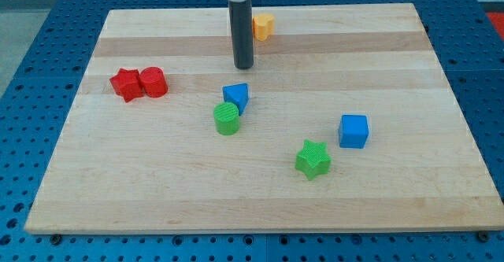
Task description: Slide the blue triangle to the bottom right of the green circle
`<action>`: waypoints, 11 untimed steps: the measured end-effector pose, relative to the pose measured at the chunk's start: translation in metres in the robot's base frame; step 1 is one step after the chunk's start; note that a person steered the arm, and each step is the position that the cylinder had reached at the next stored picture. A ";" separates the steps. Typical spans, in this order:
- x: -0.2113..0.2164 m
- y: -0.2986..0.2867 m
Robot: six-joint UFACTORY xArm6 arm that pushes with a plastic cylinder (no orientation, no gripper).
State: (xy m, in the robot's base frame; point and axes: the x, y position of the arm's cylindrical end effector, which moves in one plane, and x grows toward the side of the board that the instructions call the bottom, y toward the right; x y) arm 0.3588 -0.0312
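Observation:
The blue triangle [236,97] lies near the middle of the wooden board, touching the green circle [226,119], which sits just below and left of it. My tip [243,65] is the lower end of the dark rod. It stands a short way above the blue triangle, slightly to its right, with a small gap between them.
A red star [125,84] and a red cylinder [153,82] sit together at the view's left. A yellow block [264,26] lies near the top, right of the rod. A blue cube [353,131] and a green star [313,159] lie at the lower right.

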 end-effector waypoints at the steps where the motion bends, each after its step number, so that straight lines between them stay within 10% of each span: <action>1: 0.003 0.000; 11: 0.113 0.014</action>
